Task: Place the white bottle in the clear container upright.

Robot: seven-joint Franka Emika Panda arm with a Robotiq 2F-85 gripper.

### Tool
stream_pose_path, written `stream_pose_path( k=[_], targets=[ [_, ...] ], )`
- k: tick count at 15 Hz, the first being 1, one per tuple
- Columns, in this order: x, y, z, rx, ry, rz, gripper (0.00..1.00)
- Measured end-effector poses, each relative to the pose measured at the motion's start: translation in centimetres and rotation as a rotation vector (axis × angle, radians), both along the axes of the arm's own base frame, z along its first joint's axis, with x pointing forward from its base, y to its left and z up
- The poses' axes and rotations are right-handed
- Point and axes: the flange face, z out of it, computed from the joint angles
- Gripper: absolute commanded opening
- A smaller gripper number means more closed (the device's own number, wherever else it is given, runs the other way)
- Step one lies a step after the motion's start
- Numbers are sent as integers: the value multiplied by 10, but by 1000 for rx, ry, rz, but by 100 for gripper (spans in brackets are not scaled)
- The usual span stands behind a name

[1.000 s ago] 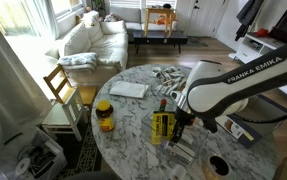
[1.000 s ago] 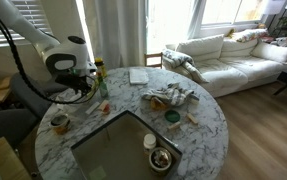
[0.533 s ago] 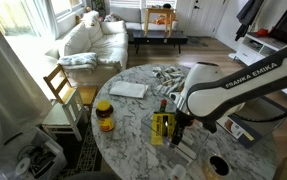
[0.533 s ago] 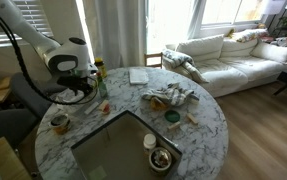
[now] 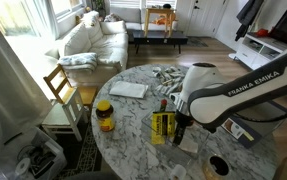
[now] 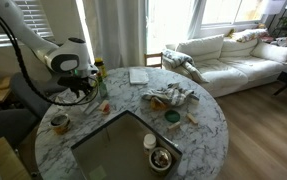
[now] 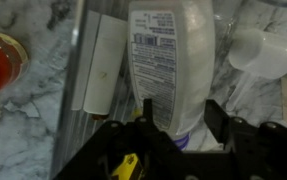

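Note:
In the wrist view the white bottle (image 7: 173, 50) lies in the clear container with its printed label up and a blue band at the end nearest the gripper. My gripper (image 7: 180, 110) is open just above that end, with one finger on each side. I cannot tell whether the fingers touch the bottle. In both exterior views the gripper (image 5: 180, 130) (image 6: 91, 92) is low over the table and hides the bottle. The clear container (image 6: 111, 150) is under the gripper, apart from the large shallow bin at the table's near side.
A yellow packet (image 5: 162, 127) stands right beside the gripper. An amber jar with a yellow lid (image 5: 104, 115) and a white sheet (image 5: 128, 89) lie further off. A white cup (image 6: 150, 141) and a bowl (image 6: 161, 158) sit in the large bin. Clutter (image 6: 169, 97) lies mid-table.
The arm has sunk a little toward the table over the bottle. The white things in the clear container have shifted and the other things have not moved.

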Motion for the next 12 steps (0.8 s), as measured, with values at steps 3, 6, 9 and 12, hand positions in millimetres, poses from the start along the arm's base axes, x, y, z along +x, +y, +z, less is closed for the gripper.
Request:
stream_pose_path(
  k=[3, 6, 9, 12],
  targets=[
    [0, 1, -1, -21, 4, -2, 86],
    [0, -4, -2, -45, 5, -15, 100],
    [2, -11, -2, -63, 3, -22, 83],
    [2, -12, -2, -66, 1, -20, 64]
  ],
)
